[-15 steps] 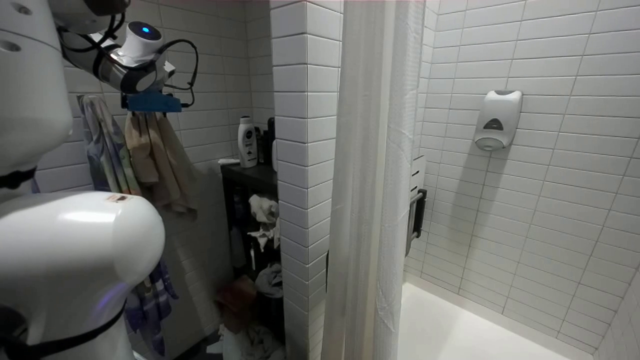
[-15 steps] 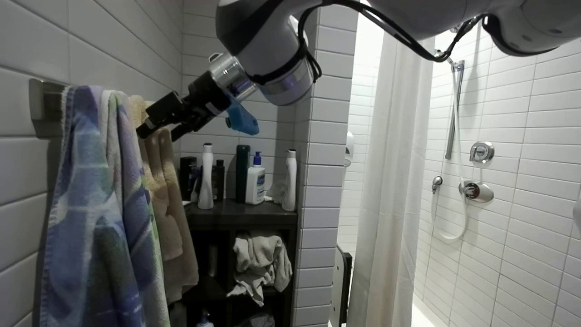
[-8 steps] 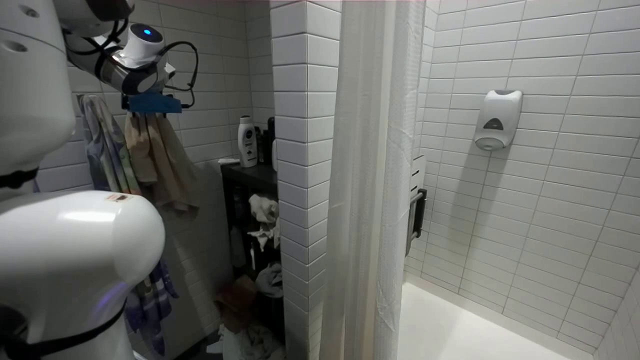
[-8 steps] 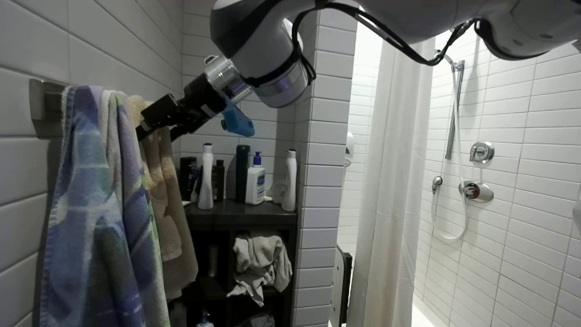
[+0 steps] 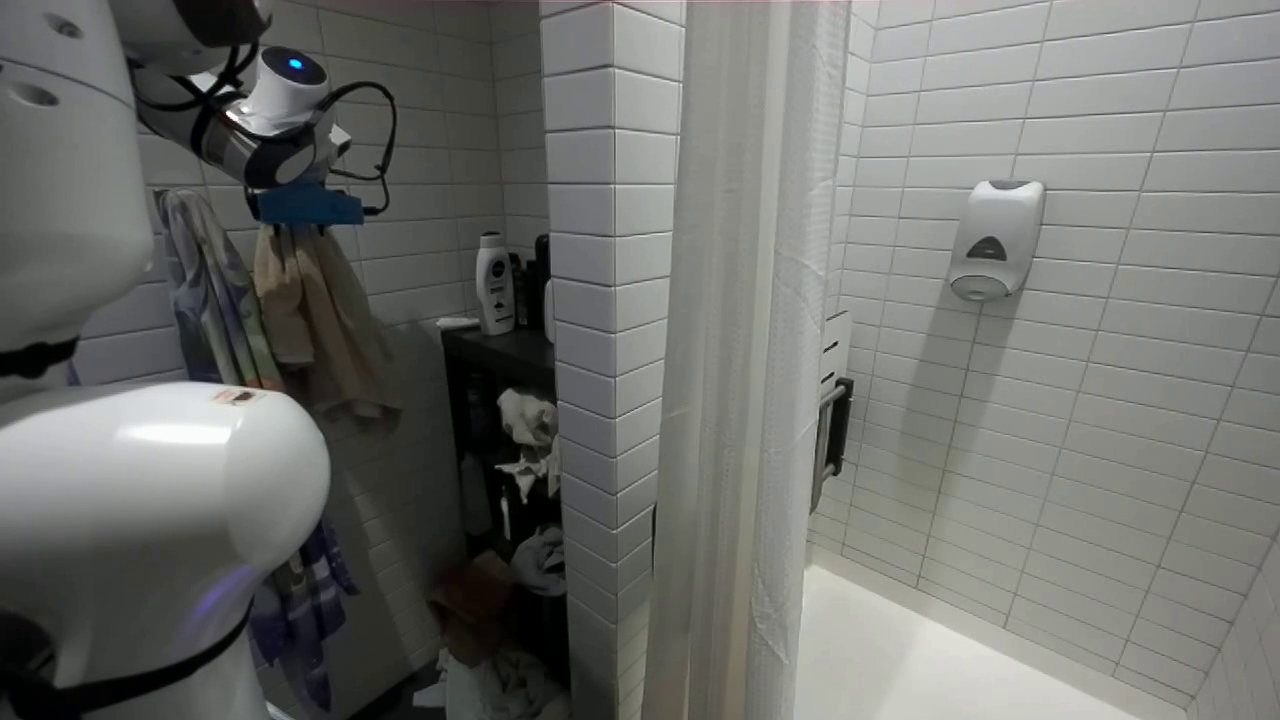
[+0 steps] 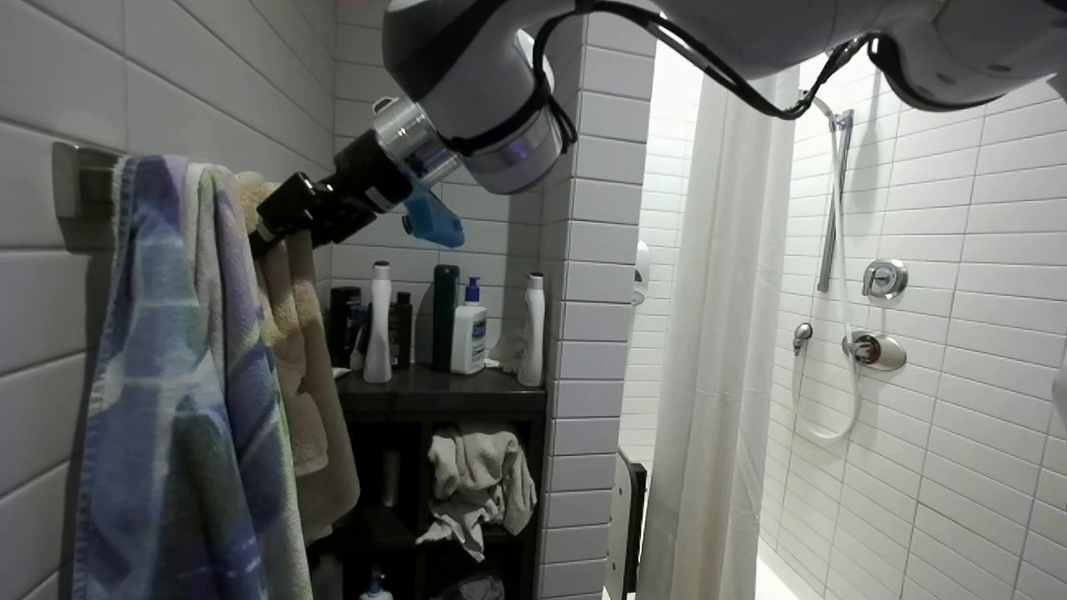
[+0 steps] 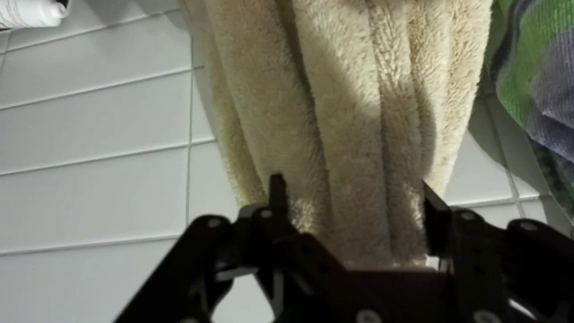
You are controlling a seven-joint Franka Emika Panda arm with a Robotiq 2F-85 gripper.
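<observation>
Wrist view, pincer (image 7: 353, 184) apart, bunched folds of beige towel (image 7: 350, 116) between, colourful towel (image 7: 549, 72) hanging beside, white tiled wall (image 7: 98, 184) behind, white container (image 7: 29, 13) at upper left

The tool (image 7: 354, 193) stands narrower now than a second ago, its jaws drawn in around the beige terry towel (image 7: 352, 112), whose upper folds bunch tighter and whose lower hem hangs slightly shifted.

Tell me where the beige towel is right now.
In an exterior view, the beige towel hangs at the left, just right of the multicoloured towel; in the wrist view, part of it lies between the fingers of the gripper.
</observation>
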